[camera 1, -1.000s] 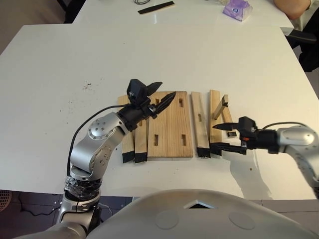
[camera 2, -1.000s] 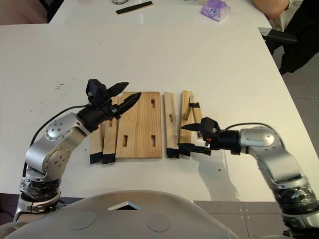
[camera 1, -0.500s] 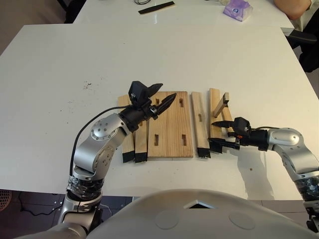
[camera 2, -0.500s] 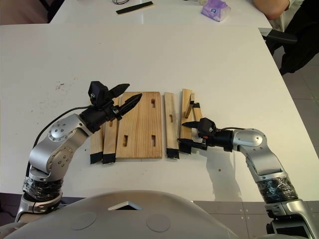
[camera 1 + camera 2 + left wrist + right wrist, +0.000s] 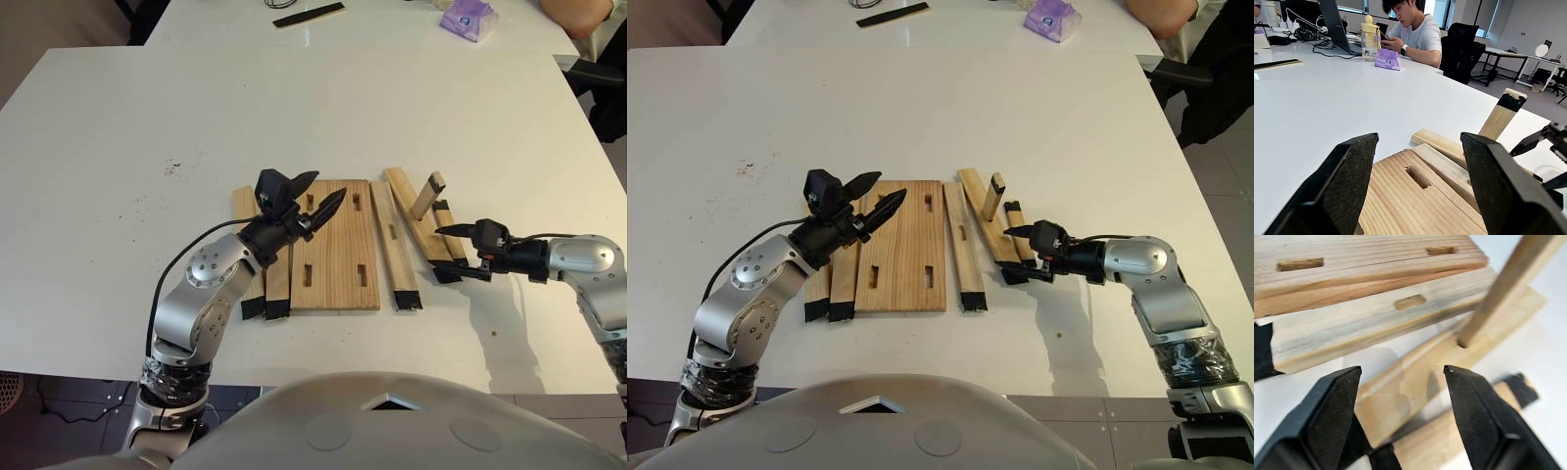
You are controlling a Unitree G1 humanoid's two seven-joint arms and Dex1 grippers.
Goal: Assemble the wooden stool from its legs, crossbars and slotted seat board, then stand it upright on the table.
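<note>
The fingers (image 5: 1347,186) of the left gripper (image 5: 328,184) stand apart, holding nothing, just over the upper left corner of the slotted seat board (image 5: 333,250), which lies flat on the table (image 5: 294,108) at mid-frame. At right of centre the right gripper (image 5: 446,253) is also spread wide. The black-capped near end of a slanted leg (image 5: 416,223) lies between its fingertips, and a short crossbar (image 5: 426,196) rises from that leg.

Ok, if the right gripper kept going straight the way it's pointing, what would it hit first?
Most likely the slanted leg with a crossbar standing in it. The right gripper is open and that leg lies just ahead, between its fingers. Exact depth is hard to judge.
</note>
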